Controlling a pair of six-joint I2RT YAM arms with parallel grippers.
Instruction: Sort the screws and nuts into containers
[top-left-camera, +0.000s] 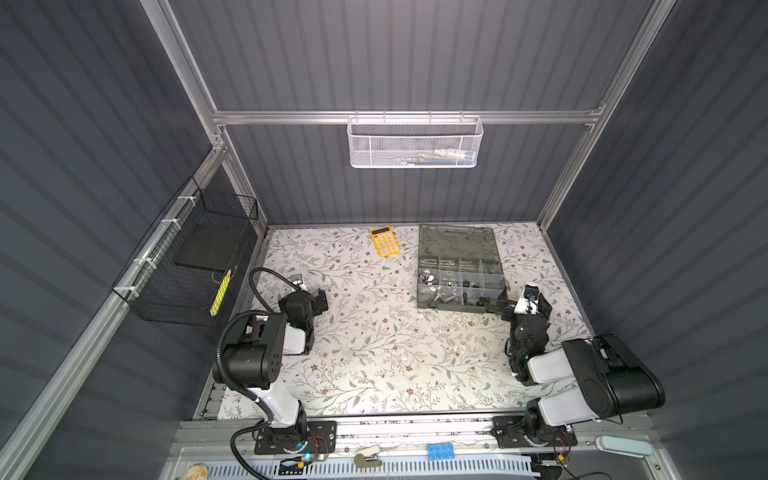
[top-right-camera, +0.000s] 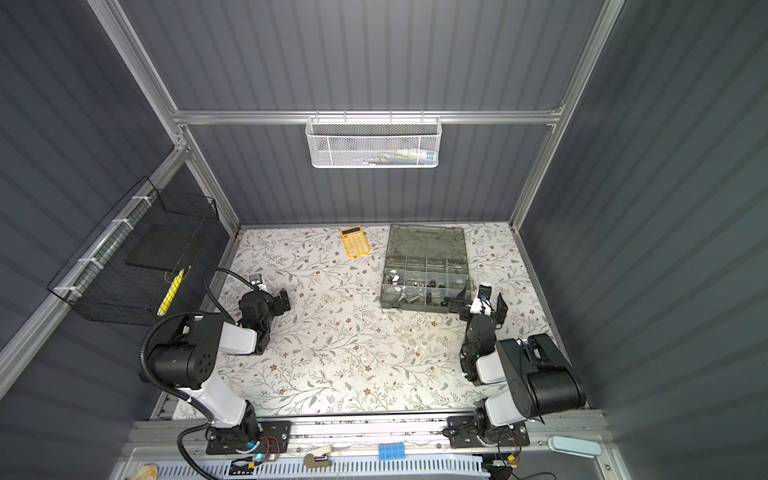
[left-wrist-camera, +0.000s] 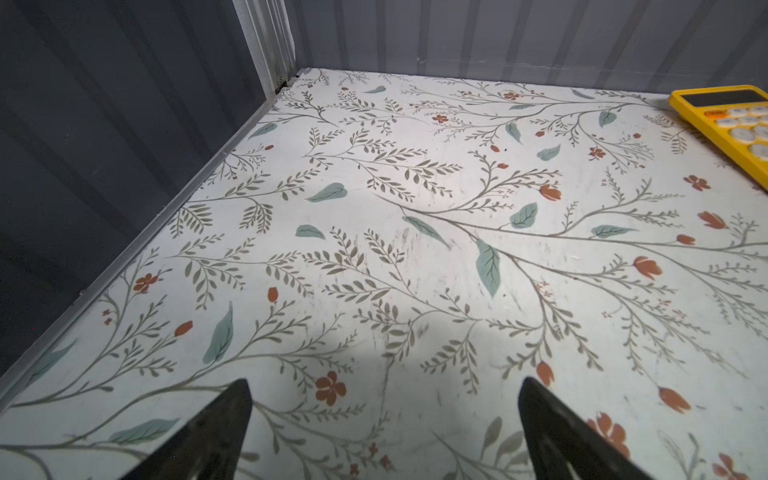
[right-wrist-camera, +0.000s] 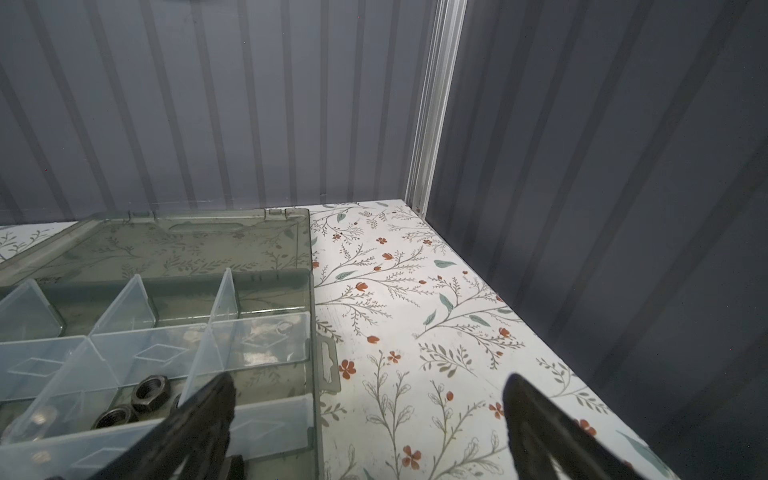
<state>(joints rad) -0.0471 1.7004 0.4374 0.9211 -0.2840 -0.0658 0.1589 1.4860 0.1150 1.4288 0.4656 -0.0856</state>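
The smoky grey organizer box (top-left-camera: 420, 286) lies at the back right with its lid folded open; it also shows in a top view (top-right-camera: 384, 286). Its containers (right-wrist-camera: 224, 295) hold silver winged nuts (top-left-camera: 430, 278), black nuts (right-wrist-camera: 150, 390), silver screws (top-left-camera: 442, 297) and black screws (top-left-camera: 478, 300). My right gripper (top-left-camera: 523, 302) (right-wrist-camera: 370, 376) is open at the box's near right corner, one finger over the corner compartment and the other over the table. My left gripper (top-left-camera: 320, 300) (left-wrist-camera: 385, 381) is open above bare table at the left.
A yellow calculator (top-left-camera: 384, 241) (left-wrist-camera: 731, 120) lies at the back, left of the box. A white mesh basket (top-left-camera: 415, 143) hangs on the back wall and a black wire basket (top-left-camera: 191, 266) on the left wall. Tiny pale specks (top-left-camera: 419, 319) dot the table before the box.
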